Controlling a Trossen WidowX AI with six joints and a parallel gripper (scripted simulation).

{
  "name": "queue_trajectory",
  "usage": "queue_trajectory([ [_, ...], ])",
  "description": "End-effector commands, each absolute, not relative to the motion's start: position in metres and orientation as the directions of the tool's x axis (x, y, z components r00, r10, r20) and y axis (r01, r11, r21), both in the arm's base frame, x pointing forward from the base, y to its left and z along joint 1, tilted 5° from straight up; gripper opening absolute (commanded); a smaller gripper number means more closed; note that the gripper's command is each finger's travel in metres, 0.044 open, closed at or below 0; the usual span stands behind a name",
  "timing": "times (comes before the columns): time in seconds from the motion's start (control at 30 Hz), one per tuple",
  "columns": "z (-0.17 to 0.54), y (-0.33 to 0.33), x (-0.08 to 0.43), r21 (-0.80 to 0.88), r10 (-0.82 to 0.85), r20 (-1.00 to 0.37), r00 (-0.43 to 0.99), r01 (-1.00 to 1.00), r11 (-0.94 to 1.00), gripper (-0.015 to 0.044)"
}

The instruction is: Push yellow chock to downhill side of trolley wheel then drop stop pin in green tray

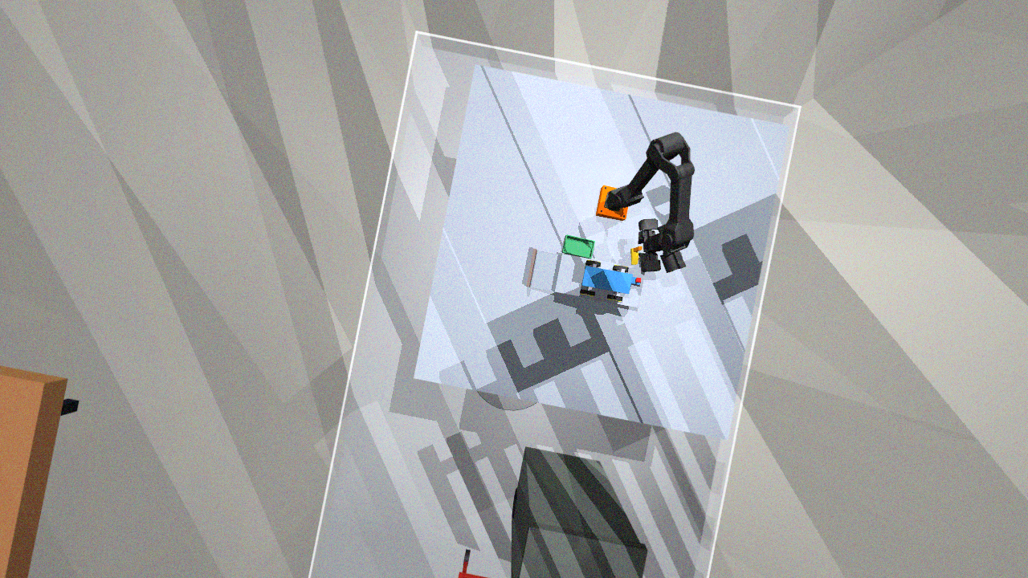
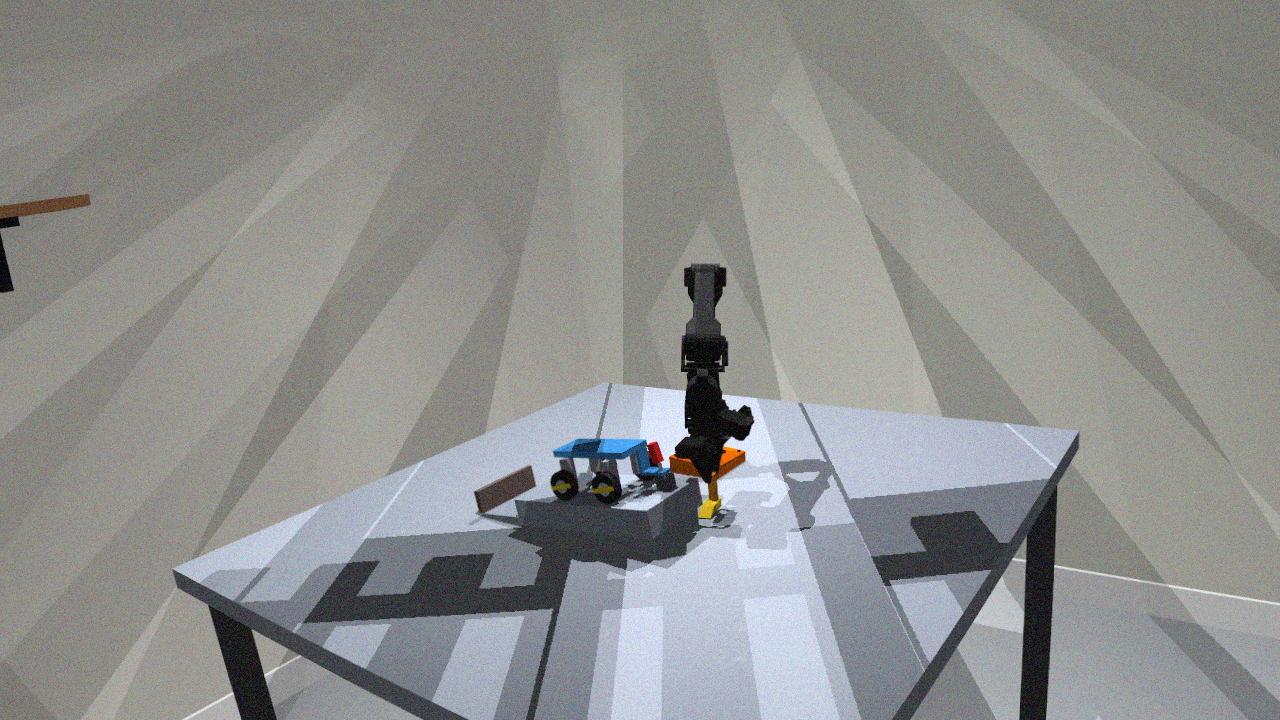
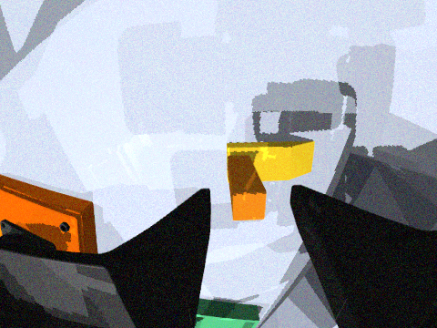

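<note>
The yellow chock [image 1: 634, 257] [image 2: 708, 510] [image 3: 291, 161] stands on the table beside the ramp's uphill end, its orange handle [image 2: 713, 488] [image 3: 248, 207] upright. My gripper [image 2: 708, 471] [image 3: 250, 196] is partly open and points down over it. In the wrist view the handle shows between the fingertips and a little beyond them; nothing is gripped. The blue trolley [image 1: 607, 278] [image 2: 599, 447] stands on the grey ramp [image 1: 569, 271] [image 2: 586, 518]. The red-headed stop pin [image 1: 637, 282] [image 2: 655, 453] is at its uphill end. The green tray [image 1: 576, 254] [image 3: 228, 323] is empty as far as I see.
The orange base plate [image 1: 602, 213] [image 3: 86, 228] of my arm is behind the tray and chock. A brown end board [image 1: 532, 268] [image 2: 505, 489] stands at the ramp's downhill end. The trolley and ramp are close beside the gripper. Hard shadows cross the table.
</note>
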State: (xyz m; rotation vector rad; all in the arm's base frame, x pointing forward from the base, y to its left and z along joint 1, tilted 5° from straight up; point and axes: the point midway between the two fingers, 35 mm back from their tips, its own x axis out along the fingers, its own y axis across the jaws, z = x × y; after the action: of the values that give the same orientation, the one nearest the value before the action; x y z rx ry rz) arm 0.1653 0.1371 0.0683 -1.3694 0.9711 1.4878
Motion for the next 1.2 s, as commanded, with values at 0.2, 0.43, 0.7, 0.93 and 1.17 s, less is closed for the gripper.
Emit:
queue_trajectory([
  [0.2,0.062,0.137,0.163,0.002,0.086,-0.996,-0.030,-0.949,-0.314,0.0190],
  [0.43,0.051,0.138,0.163,0.002,0.086,-0.996,-0.031,-0.949,-0.314,0.0190],
  [0.7,0.039,0.139,0.163,0.002,0.086,-0.996,-0.031,-0.949,-0.314,0.0190],
  [0.93,0.041,0.139,0.164,-0.009,0.089,-0.996,-0.020,-0.948,-0.319,0.0138],
  [1.17,0.041,0.139,0.164,-0.009,0.089,-0.996,-0.020,-0.948,-0.319,0.0052],
])
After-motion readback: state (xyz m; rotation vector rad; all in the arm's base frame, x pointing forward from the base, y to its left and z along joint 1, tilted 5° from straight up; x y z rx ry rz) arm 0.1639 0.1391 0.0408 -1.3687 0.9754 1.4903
